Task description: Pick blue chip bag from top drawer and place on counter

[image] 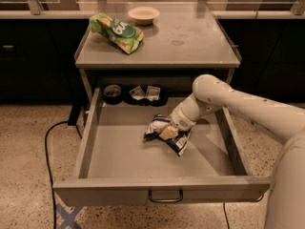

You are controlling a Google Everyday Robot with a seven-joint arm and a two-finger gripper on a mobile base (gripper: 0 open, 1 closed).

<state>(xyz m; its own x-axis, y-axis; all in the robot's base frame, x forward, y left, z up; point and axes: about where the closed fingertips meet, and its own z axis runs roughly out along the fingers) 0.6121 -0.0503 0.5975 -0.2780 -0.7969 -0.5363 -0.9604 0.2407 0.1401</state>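
Gripper point(167, 131) work inside the top drawer point(90, 138): reaching down and leftward from the right side on the pale arm point(238, 104), meeting the blue chip bag point(180, 143) right at its crumpled middle. Touching the bag for certain; clamping on the foil or only pressing against it, cannot tell. Finding the bag lying on the drawer bottom, right of centre, apart from both side walls and from the front panel. Standing pulled out beneath the counter point(195, 42), with the dark wire handle point(165, 197) facing forward on the front panel. Sharing the back edge of the drawer: a dark round tub point(112, 92) at the left and two small packets point(145, 92) just beside it, well apart from the bag. Carrying, on the counter above, a green-and-white snack bag point(116, 31) at the left and a pale bowl point(143, 14) just behind it, near the back edge. Trailing across the speckled floor point(28, 166) at left, a black cable point(46, 149); sticking to the floor below the drawer's front left corner, blue tape point(66, 216).
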